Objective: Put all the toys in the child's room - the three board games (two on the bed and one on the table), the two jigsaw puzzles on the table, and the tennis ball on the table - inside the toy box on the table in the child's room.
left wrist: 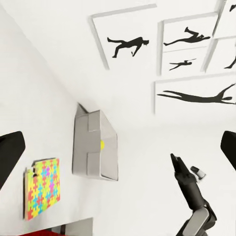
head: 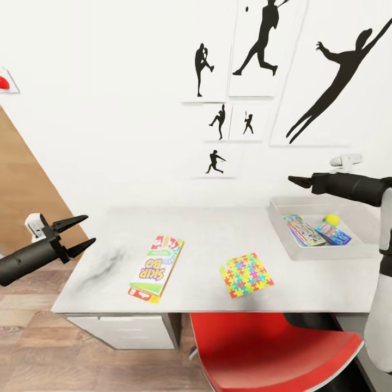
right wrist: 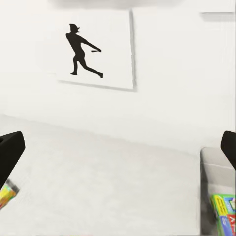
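A Skip-Bo board game [head: 157, 268] lies flat on the grey table [head: 218, 234], left of centre. To its right sits a multicoloured jigsaw puzzle [head: 246, 275], which the left wrist view also catches as the puzzle [left wrist: 43, 187]. The clear toy box [head: 284, 234] stands at the table's right end, holding the yellow tennis ball [head: 331, 219] and two flat colourful boxes [head: 304, 230]. My left gripper [head: 76, 233] hangs open off the table's left edge, empty. My right gripper [head: 298, 181] hovers open above the toy box's far left corner, its fingers [right wrist: 10, 152] spread wide.
A red chair [head: 272, 348] is tucked under the table's front edge, near my trunk. A white drawer unit [head: 125, 329] sits below the table's left side. Framed silhouette posters [head: 218, 122] cover the wall behind. Wood floor [head: 32, 348] lies to the left.
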`<state>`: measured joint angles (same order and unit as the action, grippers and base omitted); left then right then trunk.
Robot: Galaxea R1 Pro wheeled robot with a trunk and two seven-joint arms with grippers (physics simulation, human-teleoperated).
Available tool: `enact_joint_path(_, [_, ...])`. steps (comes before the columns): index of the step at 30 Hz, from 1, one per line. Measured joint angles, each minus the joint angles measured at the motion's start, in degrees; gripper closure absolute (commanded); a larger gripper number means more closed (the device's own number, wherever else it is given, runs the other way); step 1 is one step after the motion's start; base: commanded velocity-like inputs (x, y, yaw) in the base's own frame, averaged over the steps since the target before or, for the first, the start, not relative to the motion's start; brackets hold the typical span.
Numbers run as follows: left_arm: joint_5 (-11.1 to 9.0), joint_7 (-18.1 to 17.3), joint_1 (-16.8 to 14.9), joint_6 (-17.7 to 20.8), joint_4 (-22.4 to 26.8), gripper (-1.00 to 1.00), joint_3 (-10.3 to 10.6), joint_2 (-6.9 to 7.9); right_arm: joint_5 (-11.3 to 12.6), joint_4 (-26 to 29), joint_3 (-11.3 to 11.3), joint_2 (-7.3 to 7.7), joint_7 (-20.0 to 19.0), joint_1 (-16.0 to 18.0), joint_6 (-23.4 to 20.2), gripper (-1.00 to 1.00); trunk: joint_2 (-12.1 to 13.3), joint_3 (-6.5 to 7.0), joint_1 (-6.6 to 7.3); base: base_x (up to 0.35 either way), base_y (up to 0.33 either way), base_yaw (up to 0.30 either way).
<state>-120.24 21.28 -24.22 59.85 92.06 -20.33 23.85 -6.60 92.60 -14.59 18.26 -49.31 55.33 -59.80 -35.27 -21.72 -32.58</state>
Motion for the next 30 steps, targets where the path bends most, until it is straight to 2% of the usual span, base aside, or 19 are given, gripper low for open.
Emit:
enact_joint_path(1, [0.4,-0.1,-0.2,0.0,0.0,-1.0,0.0,-0.32,-0.3,0.0,0.1,-0.72,0.0,0.2,0.0,-1.0,0.0,0.09,0.01,0.0,0.0,0.086])
enact_joint_path(2, [1.2,-0.2,-0.4,0.0,0.0,-1.0,0.0,-1.16,-0.7,0.0,0.4,-2.68,0.0,0.2,0.0,-1.0,0.0,0.19,0.0,0.0,0.0,0.086])
enact_joint_path(5, [1.5,-0.2,-0.5,0.0,-0.1,-1.0,0.0,-1.82,-2.0,-0.1,0.8,-3.51,0.1,0.1,0.0,-1.0,0.0,0.47,0.01,0.0,0.0,0.085])
enact_joint_path(6, [1.6,-0.2,-0.5,0.0,-0.1,-1.0,0.0,-2.31,-2.9,-0.1,1.0,-3.78,0.1,0.0,0.0,-1.0,0.0,0.56,0.01,0.0,0.01,0.05])
enact_joint_path(7, [1.8,-0.3,-0.6,0.0,0.0,-1.0,0.1,-3.41,-4.3,-0.1,1.3,-4.21,0.1,-0.3,0.0,-1.0,0.0,0.65,0.0,0.0,0.035,0.04])
enact_joint_path(13, [1.9,-0.3,-0.6,0.0,0.0,-1.0,0.0,-3.67,-4.7,-0.1,1.5,-4.37,0.1,-0.4,0.0,-1.0,0.0,1.22,0.01,0.0,0.174,0.018])
enact_joint_path(30, [1.8,-1.0,-0.6,0.0,0.0,-1.0,0.0,-3.73,-4.7,-0.1,1.7,-4.45,0.1,-0.3,0.0,-1.0,0.0,2.81,0.01,0.0,0.281,0.003])
